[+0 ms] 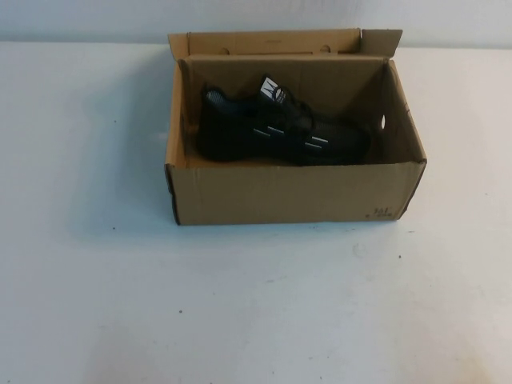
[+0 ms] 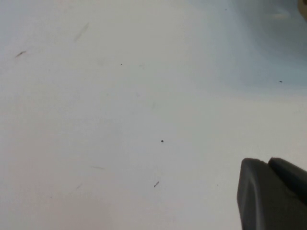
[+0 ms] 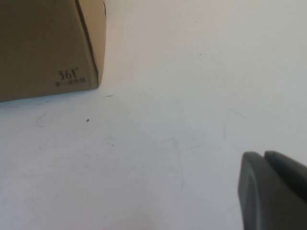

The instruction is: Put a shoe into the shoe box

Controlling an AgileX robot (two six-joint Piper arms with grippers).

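White table (image 1: 96,304), faintly scuffed and speckled, with the open cardboard shoe box (image 1: 288,196) standing toward twelve o'clock of its middle, flaps up, and the black shoe (image 1: 280,132) lying on its side inside, toe toward three o'clock. Left gripper (image 2: 268,167) pressed together, holding nothing, hovering over bare table with no arm seen from above. Right gripper (image 3: 264,160) likewise pressed together and empty, above the table near the box's printed corner, not touching it.
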